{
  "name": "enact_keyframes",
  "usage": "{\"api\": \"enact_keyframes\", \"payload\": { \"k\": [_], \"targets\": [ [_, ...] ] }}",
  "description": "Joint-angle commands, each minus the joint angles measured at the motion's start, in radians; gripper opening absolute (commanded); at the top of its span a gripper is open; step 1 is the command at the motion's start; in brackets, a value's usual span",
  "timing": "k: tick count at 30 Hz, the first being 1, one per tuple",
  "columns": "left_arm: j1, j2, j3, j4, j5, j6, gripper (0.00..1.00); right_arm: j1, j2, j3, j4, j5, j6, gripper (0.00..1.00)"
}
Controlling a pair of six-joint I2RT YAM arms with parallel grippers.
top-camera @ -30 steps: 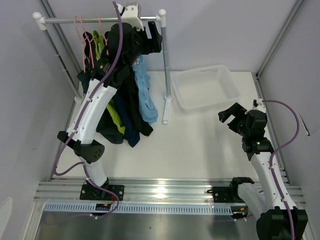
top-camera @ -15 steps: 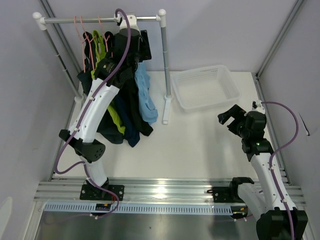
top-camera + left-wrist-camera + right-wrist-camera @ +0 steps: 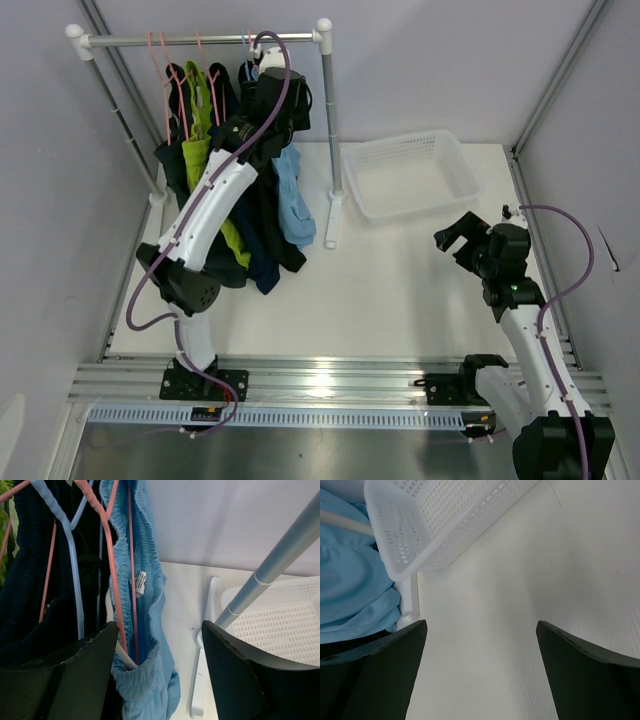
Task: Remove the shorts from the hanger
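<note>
Several shorts hang on hangers from the rail (image 3: pixel 200 40): lime green (image 3: pixel 200 130), black (image 3: pixel 265 215), navy (image 3: pixel 262 270), and light blue shorts (image 3: pixel 295 200) at the right end. My left gripper (image 3: pixel 287 103) is up beside the light blue pair, just under the rail. In the left wrist view it (image 3: pixel 160 630) is open. The ribbed light blue waistband (image 3: pixel 145 580) and its pink hanger (image 3: pixel 112 580) lie between the jaws, close to the left finger (image 3: pixel 85 670). My right gripper (image 3: pixel 455 235) hovers open over the bare table (image 3: pixel 481 625), holding nothing.
A white perforated basket (image 3: pixel 410 175) sits at the back right, also seen in the right wrist view (image 3: pixel 435 520). The rack's right post (image 3: pixel 330 130) and white foot (image 3: pixel 333 220) stand between the shorts and the basket. Walls close in on both sides.
My left gripper has come down from the rail's right end and turned onto the light blue shorts' hanger, its jaws a little narrower. The right arm has not moved.
</note>
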Motion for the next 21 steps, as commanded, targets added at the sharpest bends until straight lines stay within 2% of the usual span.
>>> {"api": "enact_keyframes", "payload": {
  "k": [1,12,17,21],
  "targets": [
    [0.029,0.013,0.001,0.049,-0.007,-0.012,0.74,-0.002,0.003,-0.005,0.018,-0.013,-0.014,0.99],
    [0.107,0.091,0.075,0.103,0.053,-0.004,0.73,-0.002,0.036,-0.008,0.037,-0.015,-0.018,0.99],
    [0.113,0.125,0.130,0.137,0.060,0.025,0.63,-0.002,0.052,-0.010,0.040,-0.013,-0.018,0.99],
    [0.118,0.126,0.153,0.167,0.068,0.034,0.52,-0.002,0.056,-0.019,0.044,-0.013,-0.020,0.99]
  ]
}}
